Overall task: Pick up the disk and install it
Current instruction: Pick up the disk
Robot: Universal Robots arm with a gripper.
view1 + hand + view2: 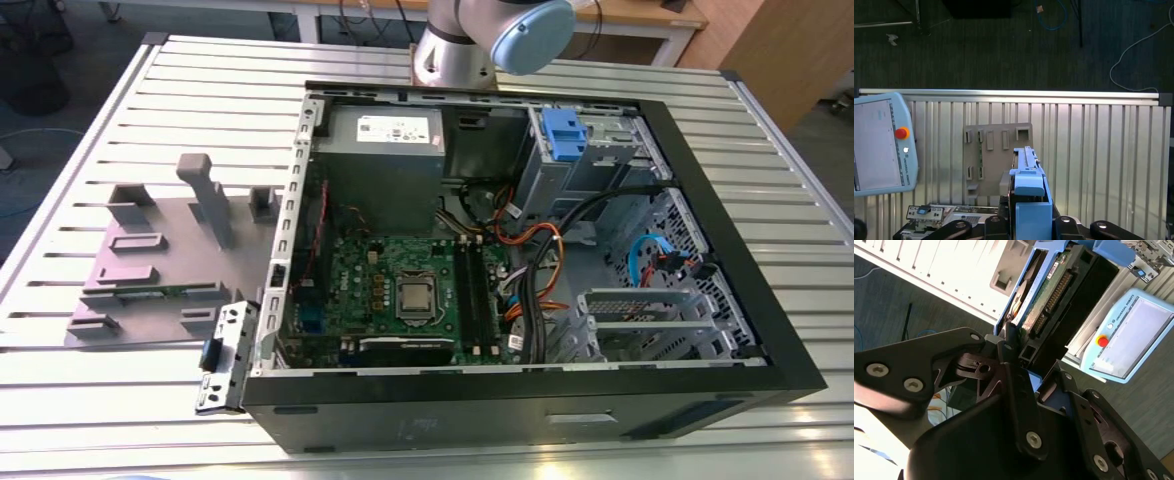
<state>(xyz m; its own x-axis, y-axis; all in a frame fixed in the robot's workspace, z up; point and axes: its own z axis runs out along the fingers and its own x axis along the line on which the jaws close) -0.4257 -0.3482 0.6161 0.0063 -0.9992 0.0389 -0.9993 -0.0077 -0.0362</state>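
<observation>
Tool (1026, 352) clenched on the disk (1049, 295), fingers on either flat side. Disk stands edge-on between them, circuit board and connector row exposed, its blue carrier frame (1026, 175) jutting past the fingertips. Held clear of the bench (1104, 150), above the grey fixture plate (996, 155). Open computer case (534, 250) lies beside that plate.

Arm (494, 40) cut by top edge (exterior view); disk (1046, 295) partly hidden behind jaws.
</observation>
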